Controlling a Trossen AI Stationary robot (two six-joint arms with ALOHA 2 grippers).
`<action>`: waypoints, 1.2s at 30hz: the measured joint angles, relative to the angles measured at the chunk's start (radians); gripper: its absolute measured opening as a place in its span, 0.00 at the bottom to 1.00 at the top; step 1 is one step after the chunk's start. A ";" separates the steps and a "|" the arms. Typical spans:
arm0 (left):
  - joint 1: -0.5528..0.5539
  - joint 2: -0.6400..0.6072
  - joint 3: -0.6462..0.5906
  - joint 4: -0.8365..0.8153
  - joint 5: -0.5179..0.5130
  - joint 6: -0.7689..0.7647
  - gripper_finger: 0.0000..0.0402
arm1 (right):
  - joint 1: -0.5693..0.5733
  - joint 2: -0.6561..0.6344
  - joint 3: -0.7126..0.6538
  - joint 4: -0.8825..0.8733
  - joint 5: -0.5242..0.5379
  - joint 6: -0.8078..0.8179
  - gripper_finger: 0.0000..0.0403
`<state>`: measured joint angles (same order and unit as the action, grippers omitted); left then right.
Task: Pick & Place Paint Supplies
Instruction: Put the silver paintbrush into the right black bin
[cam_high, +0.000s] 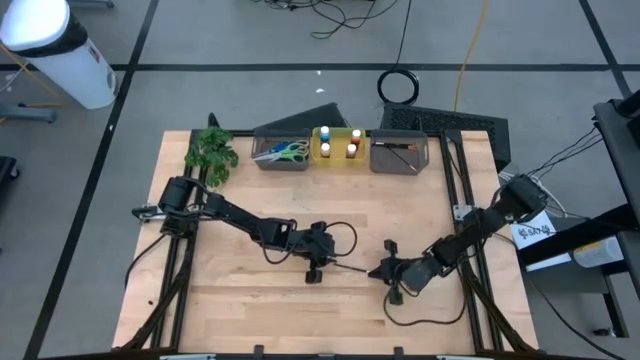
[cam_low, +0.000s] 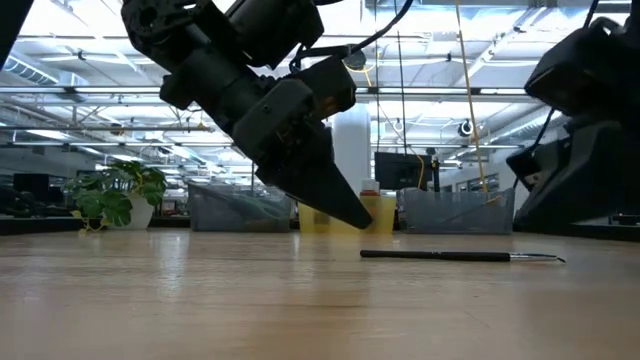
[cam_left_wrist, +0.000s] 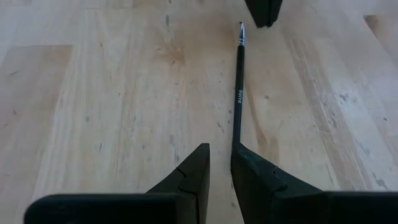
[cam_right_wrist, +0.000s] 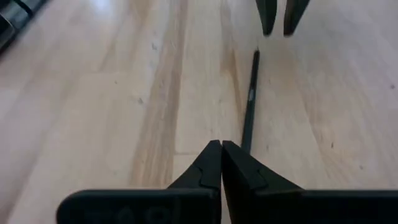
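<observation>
A thin dark brush (cam_high: 354, 268) lies flat on the wooden table between my two grippers, seen also in the low view (cam_low: 450, 256). My left gripper (cam_left_wrist: 219, 158) is narrowly open with nothing between its fingers. It slants down at the brush's handle end, its tips (cam_low: 365, 220) just above the wood. My right gripper (cam_right_wrist: 221, 146) is shut and points at the bristle end (cam_left_wrist: 241, 26), beside it. Paint bottles stand in the yellow bin (cam_high: 338, 147), scissors lie in a grey bin (cam_high: 282, 153), and another brush lies in the right grey bin (cam_high: 400, 155).
The three bins line the table's far edge, with a green plant (cam_high: 212, 152) at the far left corner. Black frame rails (cam_high: 470, 220) run along the table's left and right sides. Bare wood stretches around the brush and toward the near edge.
</observation>
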<state>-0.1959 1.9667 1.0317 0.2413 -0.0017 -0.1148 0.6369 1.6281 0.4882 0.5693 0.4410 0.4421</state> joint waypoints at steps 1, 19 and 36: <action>0.000 0.000 0.000 0.000 0.000 0.000 0.18 | 0.000 0.009 0.008 -0.017 0.000 0.002 0.00; 0.000 0.000 0.000 -0.003 0.000 -0.001 0.18 | 0.000 -0.029 0.016 -0.135 0.042 0.035 0.00; 0.000 0.000 0.000 -0.001 0.000 -0.001 0.18 | -0.068 -0.102 0.015 -0.329 -0.020 0.007 0.00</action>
<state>-0.1959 1.9671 1.0317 0.2401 -0.0021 -0.1162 0.5694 1.5261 0.5034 0.2404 0.4213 0.4492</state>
